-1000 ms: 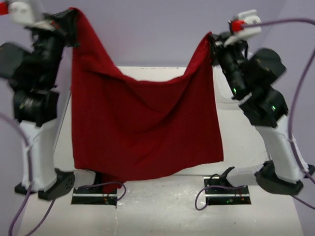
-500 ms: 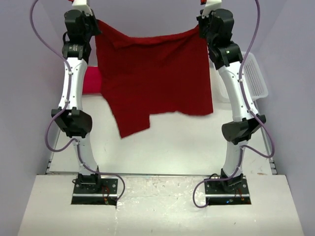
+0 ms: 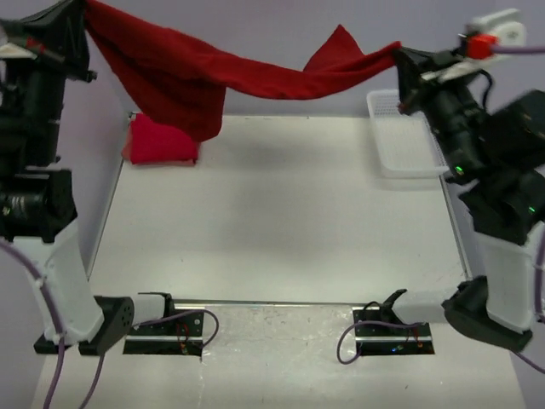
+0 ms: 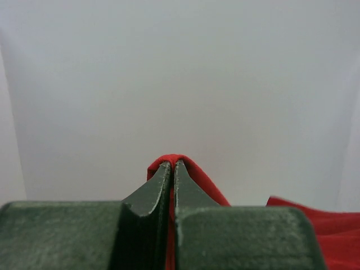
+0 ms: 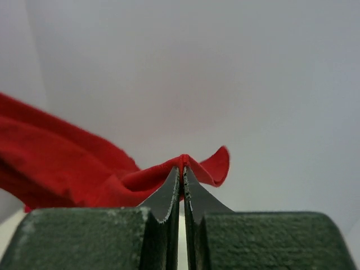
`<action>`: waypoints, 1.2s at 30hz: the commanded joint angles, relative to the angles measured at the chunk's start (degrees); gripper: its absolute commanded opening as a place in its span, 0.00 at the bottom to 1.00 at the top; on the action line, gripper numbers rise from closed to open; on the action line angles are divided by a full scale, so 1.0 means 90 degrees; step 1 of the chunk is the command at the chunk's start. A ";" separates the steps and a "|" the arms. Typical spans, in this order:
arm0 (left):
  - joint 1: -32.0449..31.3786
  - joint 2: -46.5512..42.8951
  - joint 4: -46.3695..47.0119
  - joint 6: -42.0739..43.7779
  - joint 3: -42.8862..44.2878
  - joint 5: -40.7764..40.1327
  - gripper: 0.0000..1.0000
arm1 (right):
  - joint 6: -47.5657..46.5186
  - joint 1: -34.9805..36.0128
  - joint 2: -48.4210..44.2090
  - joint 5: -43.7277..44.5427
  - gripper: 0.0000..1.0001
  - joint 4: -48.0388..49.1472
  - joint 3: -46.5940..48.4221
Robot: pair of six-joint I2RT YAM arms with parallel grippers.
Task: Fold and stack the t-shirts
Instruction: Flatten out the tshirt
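Hanging above the far edge of the tabletop (image 3: 281, 221), the crimson t-shirt (image 3: 213, 72) is stretched between left jaws and right jaws, each clamped on its edge, probably to spread it for folding. A folded bright red t-shirt (image 3: 162, 141) lies at the far-left corner.

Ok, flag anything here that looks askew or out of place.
The crimson t-shirt hangs midair between the left pincer and right pincer, bunched into a band, not flat: its bulk sags at the left, one corner flips up near the right. Nothing looks spilled or damaged.
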 commanded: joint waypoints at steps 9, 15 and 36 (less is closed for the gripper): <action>0.0015 -0.0727 0.0010 -0.0542 -0.0367 0.0677 0.00 | -0.0058 0.1061 -0.1204 0.0926 0.00 0.0176 -0.0791; 0.0015 0.0452 0.0400 -0.0543 -0.0259 0.0707 0.00 | -0.0587 0.0790 0.0101 0.0928 0.00 0.0724 -0.0276; 0.1382 0.3123 0.3165 -0.1842 0.1471 0.1937 0.00 | -0.0001 -0.1741 0.2157 -0.1289 0.00 0.1564 0.1670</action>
